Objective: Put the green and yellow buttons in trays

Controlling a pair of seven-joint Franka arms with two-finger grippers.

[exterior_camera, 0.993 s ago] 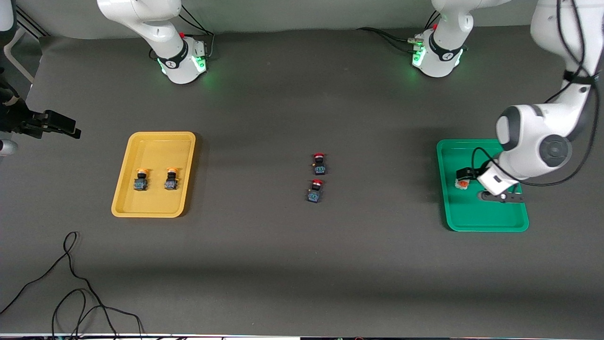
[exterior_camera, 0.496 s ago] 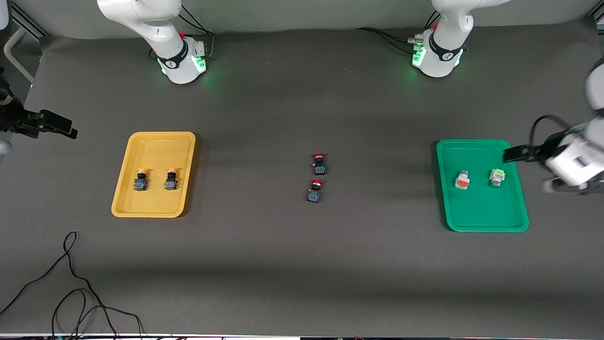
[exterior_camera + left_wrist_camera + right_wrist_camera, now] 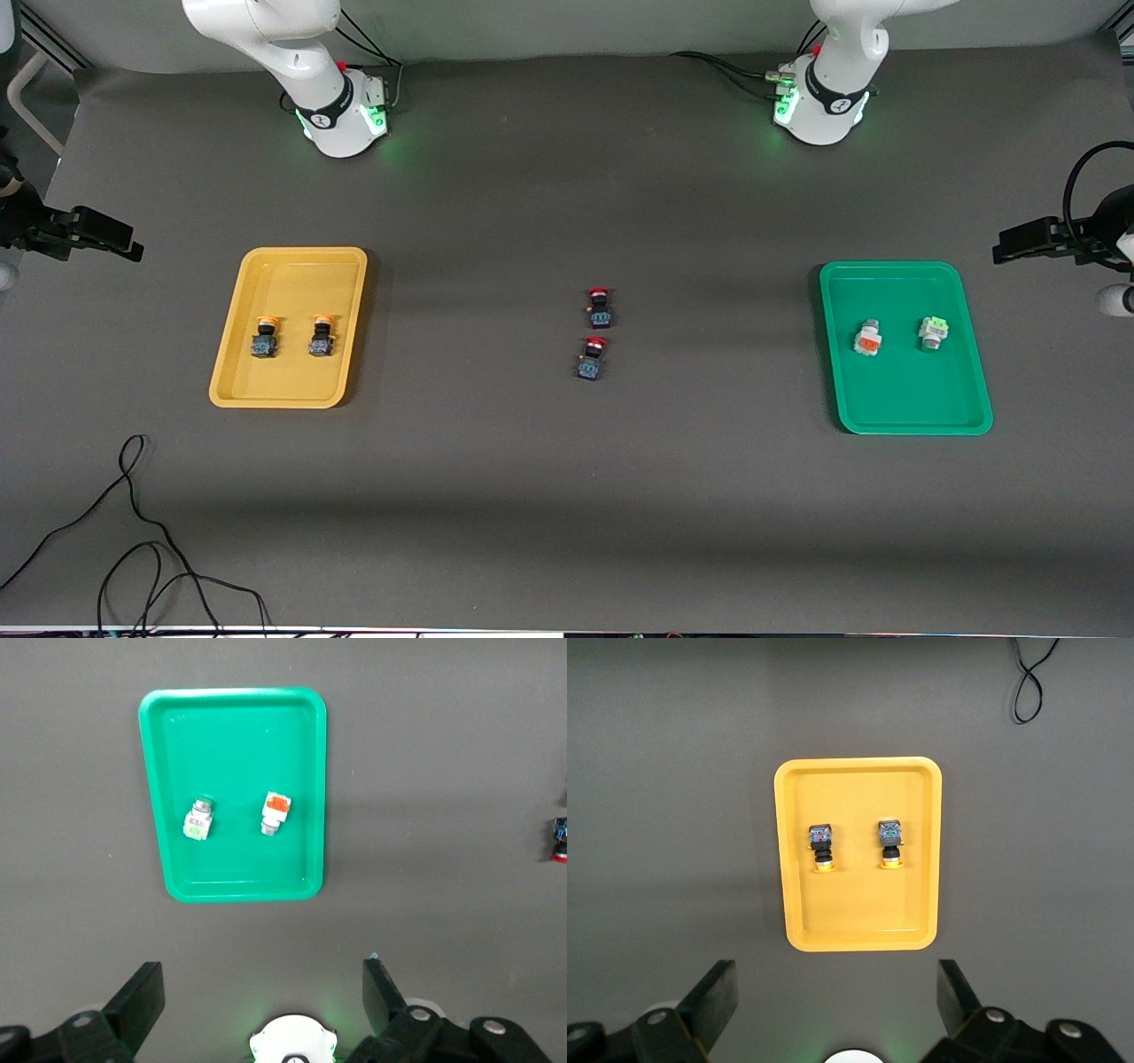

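Note:
The yellow tray (image 3: 292,275) holds two yellow-capped buttons (image 3: 264,338) (image 3: 321,336) side by side. The green tray (image 3: 904,399) holds the green-capped button (image 3: 931,333) and a white switch with an orange-red cap (image 3: 868,338). My left gripper (image 3: 1005,246) is open and empty, high up off the green tray's outer side. My right gripper (image 3: 124,244) is open and empty, high up off the yellow tray's outer side. The left wrist view shows the green tray (image 3: 239,753), the green button (image 3: 198,819) and the left gripper (image 3: 261,1001). The right wrist view shows the yellow tray (image 3: 859,912), both buttons (image 3: 822,848) (image 3: 890,843) and the right gripper (image 3: 837,997).
Two red-capped black-blue switches (image 3: 600,307) (image 3: 592,358) lie mid-table between the trays; one shows in the left wrist view (image 3: 560,840). A loose black cable (image 3: 133,532) lies near the front edge at the right arm's end. The arm bases (image 3: 341,106) (image 3: 819,102) stand farthest from the camera.
My left gripper has risen off the green tray and drawn away toward the left arm's end of the table, leaving the green-capped button in the tray. The right gripper barely shifted.

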